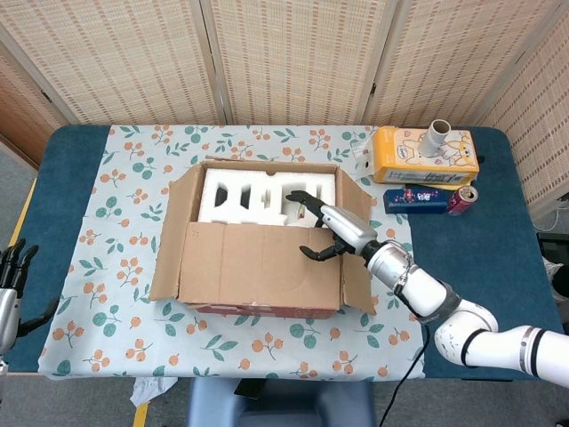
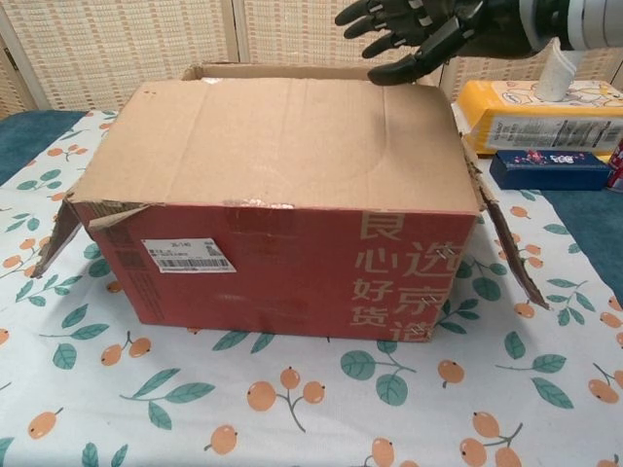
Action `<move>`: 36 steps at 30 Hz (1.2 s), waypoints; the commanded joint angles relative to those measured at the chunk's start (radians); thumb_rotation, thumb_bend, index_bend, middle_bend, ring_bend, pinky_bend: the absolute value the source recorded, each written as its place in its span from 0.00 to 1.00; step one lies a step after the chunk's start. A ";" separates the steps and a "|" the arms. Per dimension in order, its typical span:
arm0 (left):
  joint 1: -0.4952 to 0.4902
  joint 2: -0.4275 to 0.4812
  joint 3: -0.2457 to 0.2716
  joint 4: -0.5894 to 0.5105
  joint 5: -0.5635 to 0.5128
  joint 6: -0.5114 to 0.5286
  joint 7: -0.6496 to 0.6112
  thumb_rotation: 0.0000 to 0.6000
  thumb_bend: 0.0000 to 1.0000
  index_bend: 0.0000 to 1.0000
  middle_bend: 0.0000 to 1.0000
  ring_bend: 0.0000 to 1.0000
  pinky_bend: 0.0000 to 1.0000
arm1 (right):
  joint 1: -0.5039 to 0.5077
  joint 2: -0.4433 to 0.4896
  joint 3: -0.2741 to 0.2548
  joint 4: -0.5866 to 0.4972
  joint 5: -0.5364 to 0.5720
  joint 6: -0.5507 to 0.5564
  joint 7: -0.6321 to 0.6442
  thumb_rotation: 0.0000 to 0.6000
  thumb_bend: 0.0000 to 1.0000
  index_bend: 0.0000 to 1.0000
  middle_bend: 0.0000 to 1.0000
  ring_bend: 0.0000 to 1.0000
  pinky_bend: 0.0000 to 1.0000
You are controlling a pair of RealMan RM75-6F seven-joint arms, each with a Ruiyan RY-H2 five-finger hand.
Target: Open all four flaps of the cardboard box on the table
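Observation:
The cardboard box (image 1: 258, 298) (image 2: 292, 263) stands mid-table on the patterned cloth. Its near flap (image 1: 262, 262) (image 2: 273, 146) lies across the front half of the opening, tilted up at the far edge. The left flap (image 1: 169, 245) and right flap (image 1: 356, 240) hang outward. White foam (image 1: 244, 196) shows in the back half. My right hand (image 1: 324, 227) (image 2: 419, 34) hovers with fingers spread over the near flap's far right corner, thumb close to the edge; contact is unclear. My left hand (image 1: 13, 285) hangs with its fingers apart and nothing in them off the table's left front corner.
A yellow package (image 1: 425, 156) (image 2: 545, 112) with a grey tube (image 1: 438, 135) on it, a blue box (image 1: 418, 197) (image 2: 550, 170) and a red can (image 1: 462, 200) sit to the right of the box. Woven screens stand behind the table.

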State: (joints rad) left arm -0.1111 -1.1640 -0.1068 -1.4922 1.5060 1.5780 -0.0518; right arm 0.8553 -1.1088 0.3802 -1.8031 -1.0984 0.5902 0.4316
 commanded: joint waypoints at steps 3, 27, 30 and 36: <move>0.001 -0.012 -0.002 0.019 0.044 0.047 -0.013 1.00 0.35 0.00 0.00 0.00 0.00 | -0.026 0.076 0.025 -0.113 -0.011 0.059 -0.019 1.00 0.44 0.00 0.00 0.00 0.39; 0.017 -0.026 0.005 0.019 0.075 0.096 0.015 1.00 0.35 0.00 0.00 0.00 0.00 | -0.220 0.283 -0.105 -0.553 -0.280 0.245 -0.164 1.00 0.44 0.00 0.00 0.00 0.41; 0.017 -0.027 0.008 0.015 0.081 0.096 0.033 1.00 0.35 0.00 0.00 0.00 0.00 | -0.270 0.284 -0.163 -0.553 -0.402 0.273 -0.152 1.00 0.44 0.00 0.00 0.00 0.36; 0.018 -0.035 0.011 0.014 0.089 0.103 0.057 1.00 0.35 0.00 0.00 0.00 0.00 | -0.360 0.322 -0.280 -0.553 -0.598 0.338 -0.093 1.00 0.44 0.00 0.00 0.00 0.35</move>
State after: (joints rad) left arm -0.0928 -1.1985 -0.0966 -1.4788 1.5946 1.6807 0.0038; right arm 0.5485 -0.8122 0.1650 -2.3541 -1.6141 0.8893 0.3069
